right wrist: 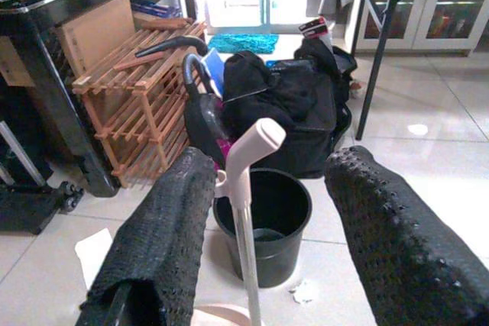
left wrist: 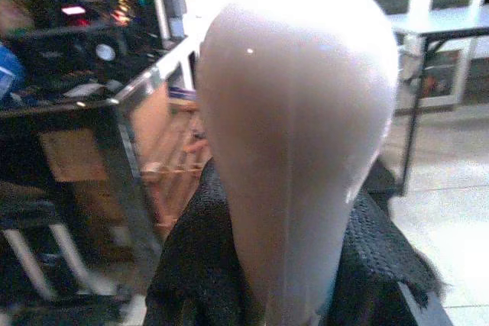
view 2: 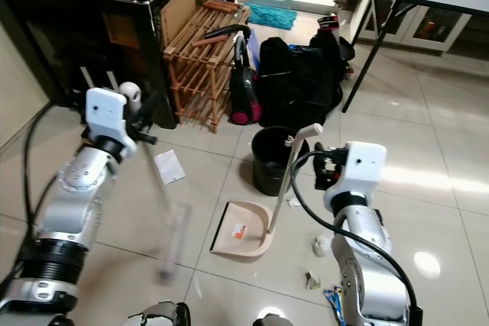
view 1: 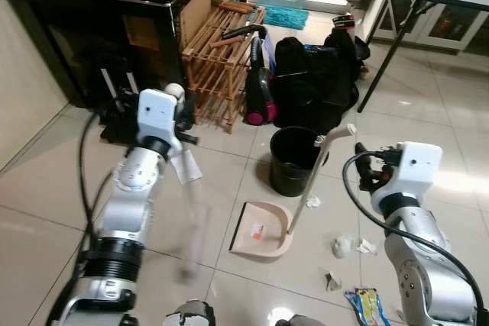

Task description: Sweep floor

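Observation:
My left gripper (view 1: 183, 124) is shut on the white handle of a broom (view 1: 192, 223), which runs blurred down to the floor left of the dustpan. In the left wrist view the rounded handle end (left wrist: 298, 143) sits between the black fingers (left wrist: 191, 272). A beige dustpan (view 1: 263, 230) lies on the tiles with its long handle (view 1: 319, 166) rising beside a black bucket (view 1: 294, 159). My right gripper (right wrist: 271, 162) is open, and the dustpan handle (right wrist: 246, 169) stands just ahead between its fingers, untouched. Crumpled paper (view 1: 341, 246) and a wrapper (view 1: 367, 301) lie right of the dustpan.
A wooden rack (view 1: 221, 51), a vacuum cleaner (view 1: 260, 89) and a black bag (view 1: 317, 74) crowd the floor behind the bucket. A black cabinet (view 1: 99, 28) stands at the far left, a table leg (view 1: 382, 43) at the right. A paper sheet (view 1: 186, 166) lies by my left arm.

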You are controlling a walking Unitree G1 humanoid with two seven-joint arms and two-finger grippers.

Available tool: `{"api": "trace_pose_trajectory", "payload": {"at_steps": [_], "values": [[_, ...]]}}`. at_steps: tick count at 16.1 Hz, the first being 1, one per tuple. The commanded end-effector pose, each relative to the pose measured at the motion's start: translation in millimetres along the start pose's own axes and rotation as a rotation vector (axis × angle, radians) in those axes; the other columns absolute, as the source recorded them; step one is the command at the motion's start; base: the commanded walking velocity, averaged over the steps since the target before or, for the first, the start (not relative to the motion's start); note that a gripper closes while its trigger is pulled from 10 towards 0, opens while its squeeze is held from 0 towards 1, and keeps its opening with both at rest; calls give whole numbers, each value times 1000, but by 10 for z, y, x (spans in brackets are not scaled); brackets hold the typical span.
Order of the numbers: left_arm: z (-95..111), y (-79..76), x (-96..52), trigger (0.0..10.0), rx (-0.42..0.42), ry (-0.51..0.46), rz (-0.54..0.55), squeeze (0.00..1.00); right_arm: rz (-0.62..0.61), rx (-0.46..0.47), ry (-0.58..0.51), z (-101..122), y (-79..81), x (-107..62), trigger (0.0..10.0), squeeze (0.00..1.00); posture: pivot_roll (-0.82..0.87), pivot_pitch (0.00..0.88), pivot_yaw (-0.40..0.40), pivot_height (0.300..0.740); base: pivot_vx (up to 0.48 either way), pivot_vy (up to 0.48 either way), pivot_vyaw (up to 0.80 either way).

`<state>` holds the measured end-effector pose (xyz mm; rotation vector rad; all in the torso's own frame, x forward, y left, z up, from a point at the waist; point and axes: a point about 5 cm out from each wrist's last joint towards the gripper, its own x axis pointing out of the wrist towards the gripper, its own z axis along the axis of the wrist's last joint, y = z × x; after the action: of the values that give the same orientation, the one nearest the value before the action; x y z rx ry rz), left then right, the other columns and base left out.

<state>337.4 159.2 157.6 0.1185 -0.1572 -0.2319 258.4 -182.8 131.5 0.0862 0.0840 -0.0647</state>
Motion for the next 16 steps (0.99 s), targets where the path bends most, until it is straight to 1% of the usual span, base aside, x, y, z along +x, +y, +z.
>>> {"api": "trace_pose_trajectory", "payload": {"at_steps": [1, 2, 3, 5, 7, 10, 12, 13, 16], "values": [[142, 9, 26, 10000, 65, -46, -27, 0, 3, -10, -14, 35, 4, -14, 10000, 0, -82, 60, 11, 740, 0, 0, 0], [119, 3, 12, 10000, 108, -29, -41, 0, -6, -28, 27, -37, -8, -19, 10000, 0, -81, 62, 13, 740, 0, 0, 0], [122, -18, 12, 10000, 91, -32, -63, 0, -23, -12, 36, -72, -28, -21, 10000, 0, -79, 63, 16, 740, 0, 0, 0], [104, -51, 15, 10000, 115, -15, -87, 0, -67, -4, 63, -142, -80, -30, 10000, 0, -79, 62, 19, 740, 0, 0, 0], [79, -90, 2, 10000, 119, -3, -107, 0, -77, 30, 69, -162, -95, -49, 10000, 0, -86, 67, 25, 740, 0, 0, -228], [70, -118, -5, 10000, 114, -3, -120, 0, -86, 37, 79, -189, -105, -65, 10000, 0, -86, 69, 32, 740, 0, 419, -800], [86, -129, 16, 10000, 118, -3, -138, 0, -101, 47, 80, -199, -107, -66, 10000, 0, -87, 69, 35, 740, 0, 472, -800], [94, -124, 25, 10000, 116, -6, -138, 0, -95, 45, 80, -198, -97, -61, 10000, 0, -86, 68, 35, 740, 0, 480, -494], [94, -103, 24, 10000, 121, 0, -129, 0, -39, 6, 99, -214, -29, -38, 10000, 0, -82, 66, 28, 740, 0, 480, 0]]}}
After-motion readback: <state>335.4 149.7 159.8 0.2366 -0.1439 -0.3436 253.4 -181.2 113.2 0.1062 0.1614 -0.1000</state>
